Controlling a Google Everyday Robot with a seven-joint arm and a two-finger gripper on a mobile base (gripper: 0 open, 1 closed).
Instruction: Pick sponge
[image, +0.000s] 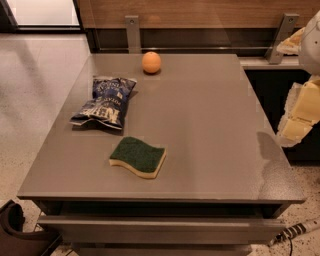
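Your inventory for this bench (215, 130):

1. Sponge (138, 156): flat, wavy-sided, dark green scouring face up over pale yellow foam. You will find it on the near part of the bench, left of centre, lying free with nothing touching it.
2. Snack bag (106, 101): dark blue, crinkled, lying flat. It sits just beyond the sponge, toward the left edge, with a small gap between the two.
3. Orange (151, 62): round, at the far edge of the bench, beyond the bag and apart from it.
4. Gripper (299, 117): pale yellow and white, at the far right of your view. It hangs off the bench's right edge, above floor level and well apart from the sponge. You cannot tell from here whether it is apart or together; it holds nothing you can see.
5. Cable (295, 231): on the floor by the near right corner.
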